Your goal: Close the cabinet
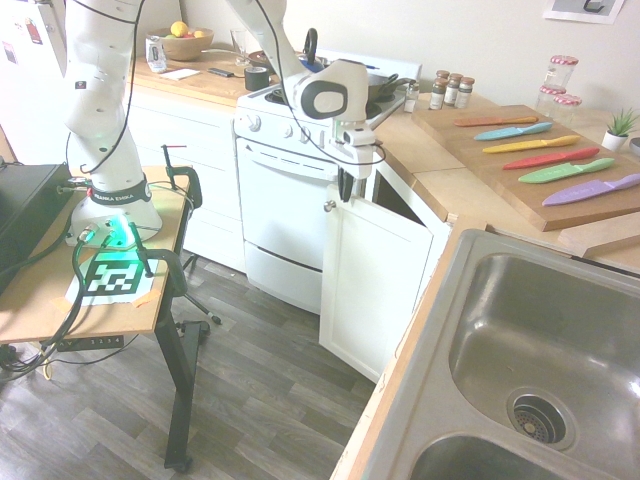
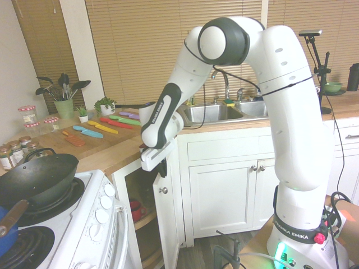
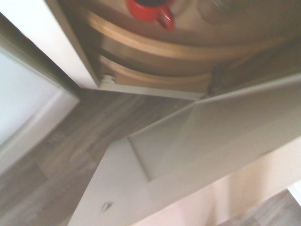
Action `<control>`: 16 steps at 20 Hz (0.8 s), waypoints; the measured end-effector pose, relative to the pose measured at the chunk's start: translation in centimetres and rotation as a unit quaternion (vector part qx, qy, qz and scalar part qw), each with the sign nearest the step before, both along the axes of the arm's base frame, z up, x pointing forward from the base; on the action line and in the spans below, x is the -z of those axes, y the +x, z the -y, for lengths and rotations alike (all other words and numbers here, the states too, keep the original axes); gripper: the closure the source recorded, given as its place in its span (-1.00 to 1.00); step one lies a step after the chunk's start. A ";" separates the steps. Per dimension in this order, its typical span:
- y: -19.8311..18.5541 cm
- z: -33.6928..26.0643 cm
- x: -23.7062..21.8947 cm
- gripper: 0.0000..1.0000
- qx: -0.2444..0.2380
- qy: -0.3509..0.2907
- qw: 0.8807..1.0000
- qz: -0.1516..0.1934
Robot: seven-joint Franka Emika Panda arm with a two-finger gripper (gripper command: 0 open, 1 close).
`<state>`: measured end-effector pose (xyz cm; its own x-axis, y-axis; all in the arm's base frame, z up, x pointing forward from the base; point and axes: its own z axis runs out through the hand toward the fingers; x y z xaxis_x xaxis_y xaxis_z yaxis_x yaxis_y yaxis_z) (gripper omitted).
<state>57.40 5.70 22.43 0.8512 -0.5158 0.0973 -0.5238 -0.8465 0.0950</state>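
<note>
The white cabinet door (image 1: 375, 285) stands swung out about halfway under the wood countertop (image 1: 470, 190), just right of the stove. Its small round silver knob (image 1: 329, 206) is at the upper corner of the free edge. My gripper (image 1: 345, 188) points down just above the door's top edge near the knob, fingers together and holding nothing. In the second exterior view the gripper (image 2: 162, 168) hangs over the door (image 2: 168, 224) and the knob (image 2: 163, 190). The wrist view shows the door's inner side (image 3: 197, 136) and curved wooden shelves bearing a red mug (image 3: 150, 12).
The white oven (image 1: 285, 215) is directly left of the cabinet. A cutting board with several coloured knives (image 1: 545, 150) and spice jars (image 1: 450, 90) sit on the counter. The steel sink (image 1: 540, 350) is in front. A wok (image 2: 36, 179) rests on the stove.
</note>
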 end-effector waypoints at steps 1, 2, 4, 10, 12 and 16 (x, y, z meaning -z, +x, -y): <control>1.0 -0.7 0.2 1.00 0.003 -0.001 1.000 -0.004; 2.1 -1.2 0.6 1.00 0.007 -0.001 1.000 -0.009; 4.4 -2.1 1.3 1.00 0.018 0.001 1.000 -0.018; 8.4 -5.0 -3.0 1.00 0.027 0.027 0.999 0.001; 6.9 -4.0 -4.8 1.00 0.035 0.031 0.999 0.005; 2.9 2.6 -8.2 -1.00 0.071 0.036 0.997 0.012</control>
